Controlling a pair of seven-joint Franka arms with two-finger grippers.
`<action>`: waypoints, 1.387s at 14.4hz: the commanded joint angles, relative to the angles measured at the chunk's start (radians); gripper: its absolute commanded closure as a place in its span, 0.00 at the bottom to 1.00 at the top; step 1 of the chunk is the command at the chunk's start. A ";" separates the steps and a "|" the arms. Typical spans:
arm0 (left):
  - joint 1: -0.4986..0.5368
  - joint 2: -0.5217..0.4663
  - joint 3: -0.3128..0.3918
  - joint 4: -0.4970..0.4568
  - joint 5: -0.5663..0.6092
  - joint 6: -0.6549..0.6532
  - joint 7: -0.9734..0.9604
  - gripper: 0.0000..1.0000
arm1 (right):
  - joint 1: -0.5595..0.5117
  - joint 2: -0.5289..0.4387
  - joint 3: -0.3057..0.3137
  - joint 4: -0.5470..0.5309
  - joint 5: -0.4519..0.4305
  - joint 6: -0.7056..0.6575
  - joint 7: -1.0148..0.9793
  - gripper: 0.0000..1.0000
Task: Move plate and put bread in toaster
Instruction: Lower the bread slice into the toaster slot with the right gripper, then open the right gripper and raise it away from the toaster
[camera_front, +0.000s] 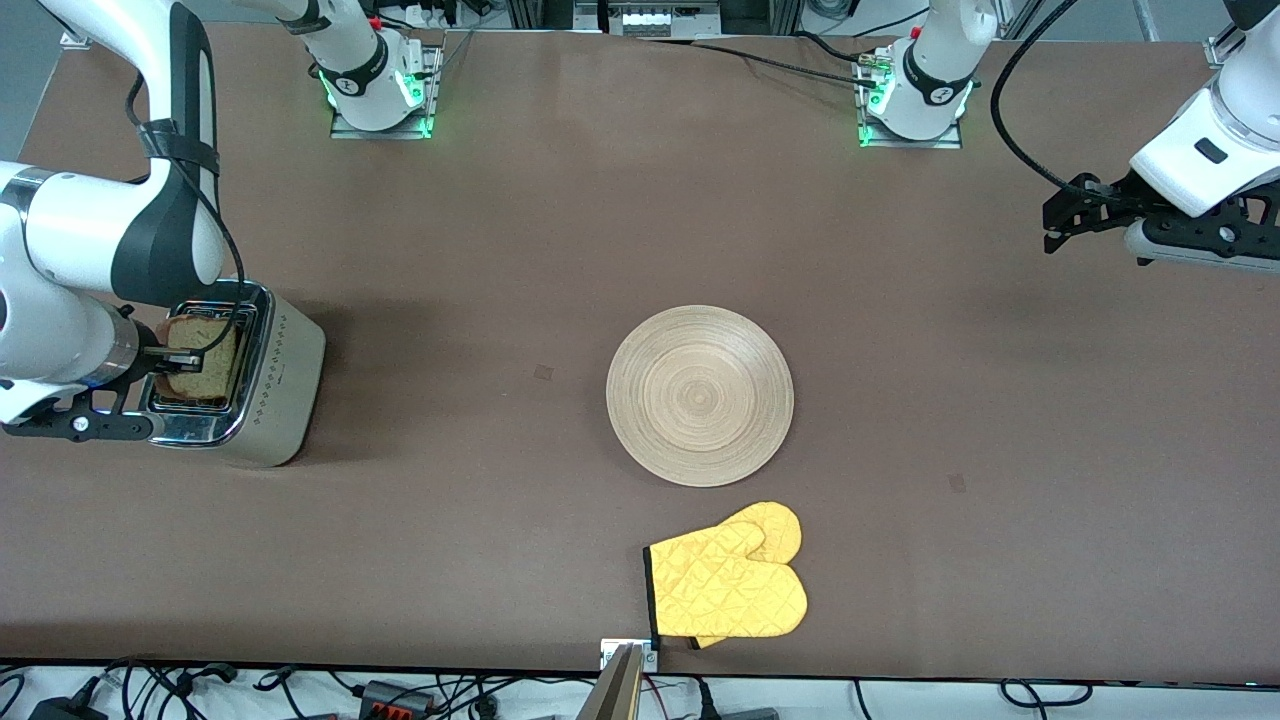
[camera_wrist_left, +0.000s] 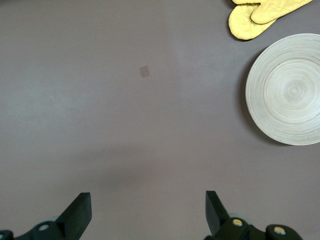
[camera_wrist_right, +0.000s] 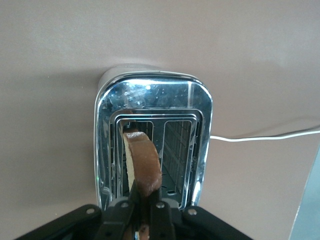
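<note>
The toaster (camera_front: 250, 385) sits at the counter (camera_front: 500, 250) edge toward the right arm's end, at nine o'clock from the plate (camera_front: 700, 395), with bare counter between them. The right gripper (camera_front: 185, 357) has its fingers pinched on the brown-crusted bread (camera_front: 203, 362), poised upright over a slot. The left gripper (camera_front: 1062, 215) waits, fingers wide, over the counter's left arm's end.

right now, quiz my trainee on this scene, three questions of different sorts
1. True or false: the bread lies on the plate.
2. Which gripper is open? A) left gripper B) right gripper
3. Fill in: nearer to the front camera than the plate lies a yellow ____.

Key
1. False. The right gripper, shut on the bread, holds it upright over a slot of the toaster; the plate is bare.
2. A. It hangs open over bare table toward the left arm's end, waiting.
3. Oven mitt.
</note>
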 joint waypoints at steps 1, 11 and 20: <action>-0.002 0.013 -0.005 0.032 0.022 -0.025 -0.006 0.00 | -0.007 -0.012 0.006 -0.031 0.031 0.018 0.026 1.00; -0.002 0.013 -0.005 0.032 0.021 -0.025 -0.007 0.00 | 0.010 -0.076 0.001 -0.079 0.040 0.001 0.023 0.00; -0.002 0.013 -0.003 0.032 0.021 -0.025 -0.009 0.00 | 0.012 -0.143 -0.003 0.038 0.118 -0.042 0.010 0.00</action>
